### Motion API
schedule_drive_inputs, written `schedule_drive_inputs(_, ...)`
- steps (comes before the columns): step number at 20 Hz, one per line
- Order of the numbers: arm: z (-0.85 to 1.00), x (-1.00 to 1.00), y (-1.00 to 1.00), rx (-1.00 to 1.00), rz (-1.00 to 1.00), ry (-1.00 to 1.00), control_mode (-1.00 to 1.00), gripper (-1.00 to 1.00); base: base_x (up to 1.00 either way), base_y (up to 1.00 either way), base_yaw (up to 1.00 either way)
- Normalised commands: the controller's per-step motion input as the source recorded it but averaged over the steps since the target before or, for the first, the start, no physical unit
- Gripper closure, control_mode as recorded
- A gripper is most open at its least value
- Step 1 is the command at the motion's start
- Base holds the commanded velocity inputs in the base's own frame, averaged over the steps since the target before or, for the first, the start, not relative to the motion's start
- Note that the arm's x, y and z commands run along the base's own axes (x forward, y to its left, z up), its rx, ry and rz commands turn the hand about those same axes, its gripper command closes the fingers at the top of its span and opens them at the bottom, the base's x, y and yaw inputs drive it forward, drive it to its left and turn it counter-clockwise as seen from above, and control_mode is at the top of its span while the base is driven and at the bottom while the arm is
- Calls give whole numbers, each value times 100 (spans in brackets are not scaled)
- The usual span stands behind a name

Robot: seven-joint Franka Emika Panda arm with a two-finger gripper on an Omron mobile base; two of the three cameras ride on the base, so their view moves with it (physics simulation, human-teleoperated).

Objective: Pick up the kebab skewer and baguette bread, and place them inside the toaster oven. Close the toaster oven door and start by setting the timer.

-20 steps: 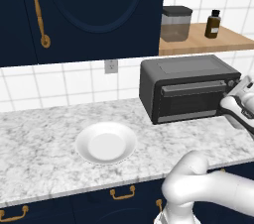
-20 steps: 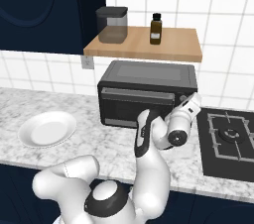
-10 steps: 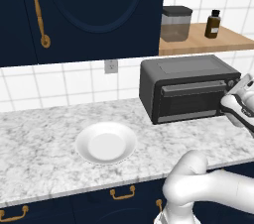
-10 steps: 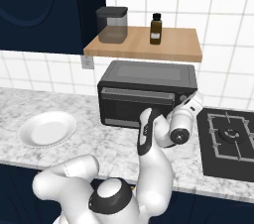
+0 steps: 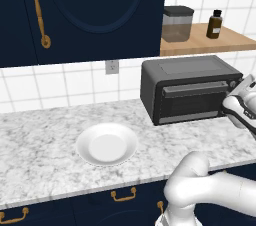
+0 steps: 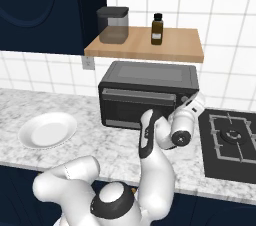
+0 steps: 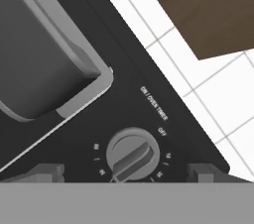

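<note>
Spreading wide, the fingers (image 7: pixel 44 172) are sitting apart on either side of the timer knob (image 7: pixel 133 154) and gripping nothing yet, as far as I can tell. In the hand view one dark tip is poking up at about 8 to 9 o'clock of the knob and the other at about 4 o'clock, both near it but apart from it.

That knob is looking like a small, rigid dial with a raised bar across its face, so I'd say pinching across that bar is the way to go, since the smooth round rim is probably slippery. It should be turning stiffly, not moving freely.

Going outward, the toaster oven (image 5: pixel 187 89) is standing on the counter (image 5: pixel 45 135) with the toaster oven door (image 6: pixel 137 106) looking shut. An empty-looking white plate (image 5: pixel 106 143) is sitting at roughly 8 o'clock of the oven.
</note>
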Motion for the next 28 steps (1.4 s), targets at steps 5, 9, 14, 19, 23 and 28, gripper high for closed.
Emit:
schedule_drive_inputs(5,17,0,0,0,0,0,-100,-100,0,0,0)
schedule_drive_inputs(9,15,0,2,0,0,0,-100,-100,0,0,0)
schedule_drive_inputs(14,0,0,21,-1,0,0,-100,-100,0,0,0)
schedule_drive_inputs(19,-3,0,19,-1,0,0,-100,-100,0,0,0)
schedule_drive_inputs(23,-11,0,3,0,0,0,-100,-100,0,0,0)
schedule_drive_inputs(28,-7,0,0,0,0,0,-100,-100,0,0,0)
